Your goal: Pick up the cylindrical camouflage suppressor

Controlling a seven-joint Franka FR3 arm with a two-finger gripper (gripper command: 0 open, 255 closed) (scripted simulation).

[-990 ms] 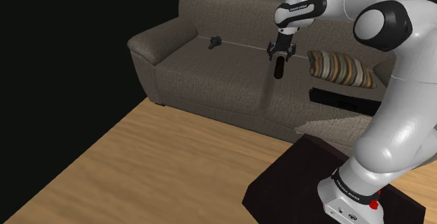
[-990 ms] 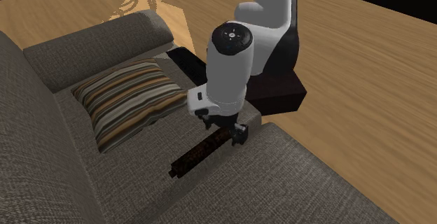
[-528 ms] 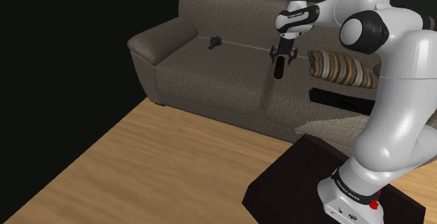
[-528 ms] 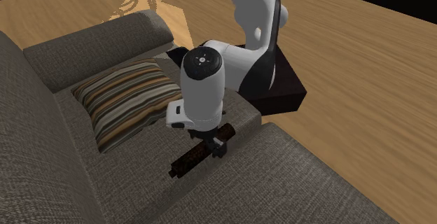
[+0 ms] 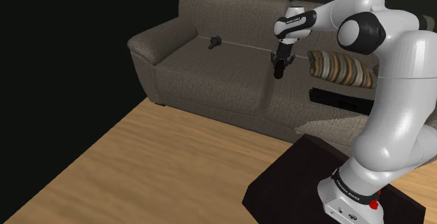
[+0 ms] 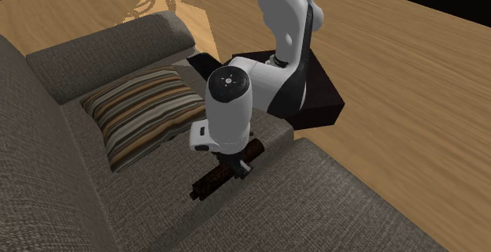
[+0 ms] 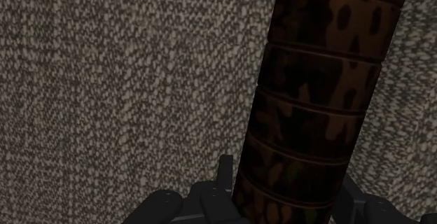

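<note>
The suppressor is a dark brown camouflage cylinder with ringed segments, lying on the grey-brown sofa seat. In the second exterior view the suppressor sticks out from under the hand beside the striped cushion. My gripper is down around its middle. The wrist view has my gripper with one black finger against each side of the cylinder, shut on it. From the shoulder view the gripper points down at the seat with the suppressor just below it.
A striped cushion lies on the seat close to the hand. A small dark object sits farther along the sofa. A flat black item lies near the seat edge. The dark stand is on the wooden floor.
The hand has come down over the suppressor and turned slightly. Its fingers, apart before, have closed against the cylinder's sides. The suppressor has not shifted on the seat.
</note>
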